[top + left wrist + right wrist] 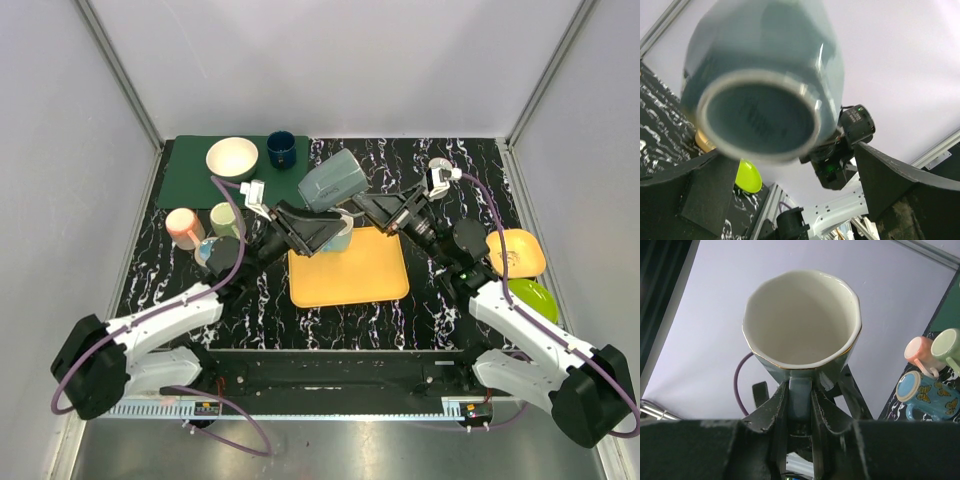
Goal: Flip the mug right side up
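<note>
Right tool (800,390) pinches the mug (802,320) by its handle, holding it sideways in the air above the tray (375,275); left tool (790,175) gapes wide at its base. Glazed ceramic: likely heavy, slick and breakable, so grip the body too.

Black white-veined tabletop (470,170) sits under my left gripper (338,232) and my right gripper (357,207) and spreads out to every side of them. Plain white back wall (340,60) ahead of both. White left wall (50,150) off to the left gripper's outer side, white right wall (600,120) past the right one. Aluminium corner posts (120,75) stand ahead at the far corners. Brushed metal ledge (330,455) behind them, on the near side. Light is even and soft.
</note>
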